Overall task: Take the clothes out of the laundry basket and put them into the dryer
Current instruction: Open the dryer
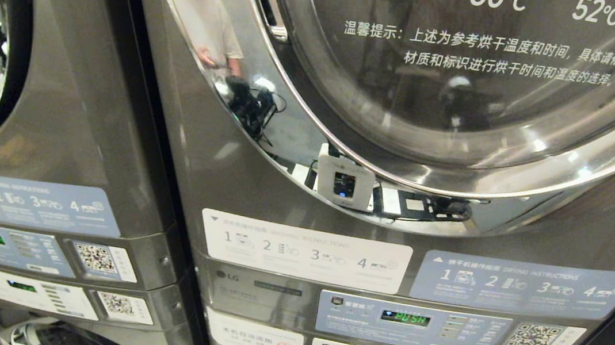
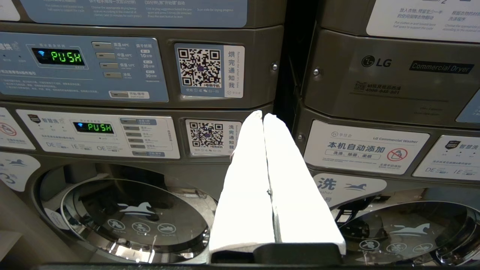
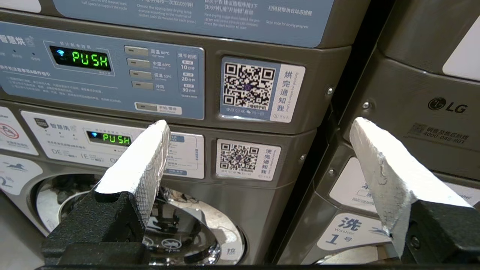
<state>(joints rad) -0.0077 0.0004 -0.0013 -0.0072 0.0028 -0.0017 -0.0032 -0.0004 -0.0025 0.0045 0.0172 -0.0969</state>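
The dryer (image 1: 298,154) fills the head view, and its round glass door (image 1: 468,86) with a chrome rim is closed. The clothes and the laundry basket are out of view. Neither arm shows in the head view. In the left wrist view my left gripper (image 2: 262,114) is shut, its white fingers pressed together with nothing between them, pointing at the gap between two stacked machines. In the right wrist view my right gripper (image 3: 258,123) is open wide and empty, facing the control panels of the stack.
A second grey stack (image 1: 60,109) stands to the left. Control panels showing green PUSH (image 1: 405,318) sit below the dryer door. Closed washer doors (image 2: 135,221) (image 3: 180,232) lie lower down. A person is reflected in the chrome rim (image 1: 203,16).
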